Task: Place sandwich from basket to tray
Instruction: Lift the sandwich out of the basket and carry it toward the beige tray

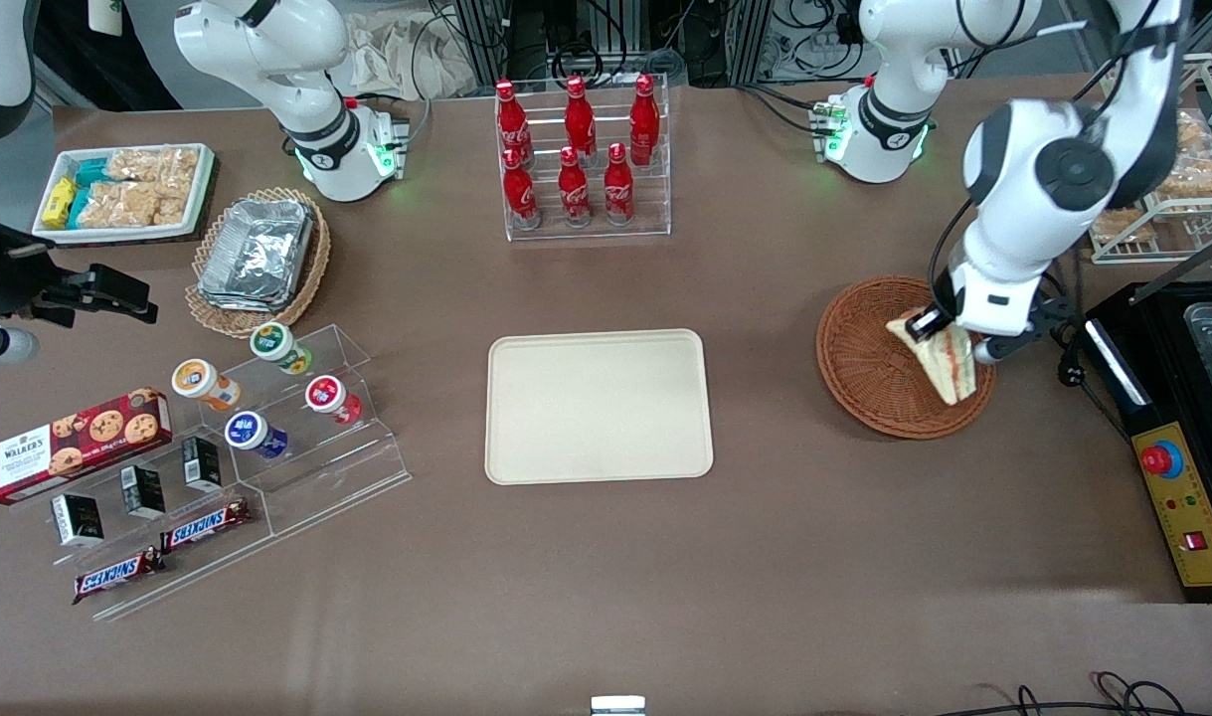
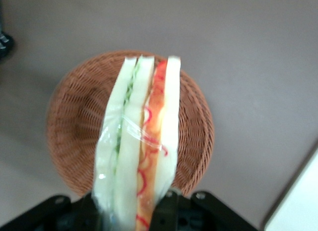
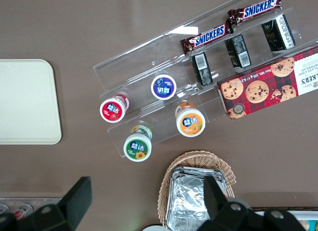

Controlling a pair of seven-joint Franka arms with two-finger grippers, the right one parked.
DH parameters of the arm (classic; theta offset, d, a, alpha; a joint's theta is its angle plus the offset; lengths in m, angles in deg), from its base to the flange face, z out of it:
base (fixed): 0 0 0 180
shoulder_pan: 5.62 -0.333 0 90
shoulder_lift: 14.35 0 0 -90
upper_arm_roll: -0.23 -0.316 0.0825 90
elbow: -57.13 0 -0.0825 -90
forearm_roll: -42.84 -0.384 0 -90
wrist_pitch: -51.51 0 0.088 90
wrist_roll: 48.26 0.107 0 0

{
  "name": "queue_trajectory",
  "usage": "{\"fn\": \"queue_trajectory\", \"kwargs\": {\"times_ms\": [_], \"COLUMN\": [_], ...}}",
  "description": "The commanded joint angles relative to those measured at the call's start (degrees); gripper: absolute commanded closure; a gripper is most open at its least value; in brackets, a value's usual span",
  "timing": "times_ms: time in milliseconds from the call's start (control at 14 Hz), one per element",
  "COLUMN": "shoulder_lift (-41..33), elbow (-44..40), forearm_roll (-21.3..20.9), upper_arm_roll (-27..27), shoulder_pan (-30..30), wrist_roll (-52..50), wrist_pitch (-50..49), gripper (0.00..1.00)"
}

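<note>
My left gripper (image 1: 955,336) is shut on the sandwich (image 1: 939,356), a wrapped wedge of white bread with red and green filling, and holds it lifted above the round reddish-brown wicker basket (image 1: 859,368). In the left wrist view the sandwich (image 2: 141,141) hangs between the black fingers (image 2: 166,211), with the empty basket (image 2: 79,121) below it. The beige rectangular tray (image 1: 598,405) lies flat at the table's middle, toward the parked arm from the basket; its corner shows in the left wrist view (image 2: 298,206) and it shows in the right wrist view (image 3: 25,102).
A rack of red cola bottles (image 1: 578,149) stands farther from the camera than the tray. A black appliance with a red button (image 1: 1177,457) sits at the working arm's end. An acrylic stand with cups and snack bars (image 1: 258,428) and a tan basket of foil containers (image 1: 258,259) lie toward the parked arm's end.
</note>
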Motion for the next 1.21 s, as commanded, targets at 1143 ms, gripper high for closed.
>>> {"fn": "queue_trajectory", "kwargs": {"times_ms": [1143], "shoulder_lift": [37.5], "elbow": [-33.2], "forearm_roll": [-10.6], "upper_arm_roll": [22.2], "shoulder_pan": [9.2], "wrist_roll": [-9.7], "wrist_pitch": [-1.1], "gripper": [1.00]}}
